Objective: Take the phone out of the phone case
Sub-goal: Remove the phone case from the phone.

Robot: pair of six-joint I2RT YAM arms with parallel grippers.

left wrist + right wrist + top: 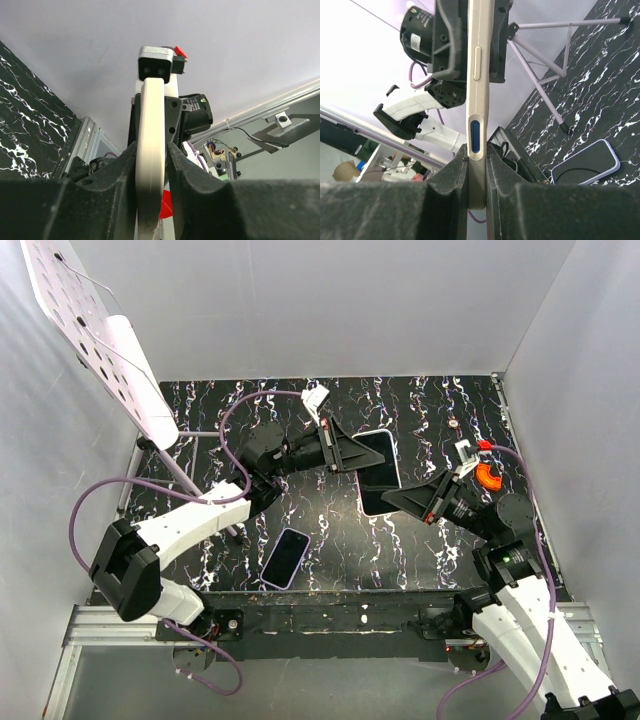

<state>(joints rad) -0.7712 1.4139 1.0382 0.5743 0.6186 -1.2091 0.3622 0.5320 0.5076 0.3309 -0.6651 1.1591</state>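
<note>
A phone with a black face and a beige cased edge (378, 472) is held off the black marbled table (330, 550) between both grippers. My left gripper (345, 452) is slightly open around its far end. In the left wrist view the beige edge (151, 125) runs up between my fingertips (151, 165). My right gripper (405, 502) is shut on its near end. In the right wrist view the edge (479, 100), with a blue button and a beige button, stands between my fingertips (477, 160), and the left gripper is slightly open around its far end.
A flat dark slab with a lavender rim (286, 557) lies on the table at the front left, also in the right wrist view (590, 162). A white perforated board (90, 330) on a thin-legged stand (190, 475) is at the left. White walls enclose the table.
</note>
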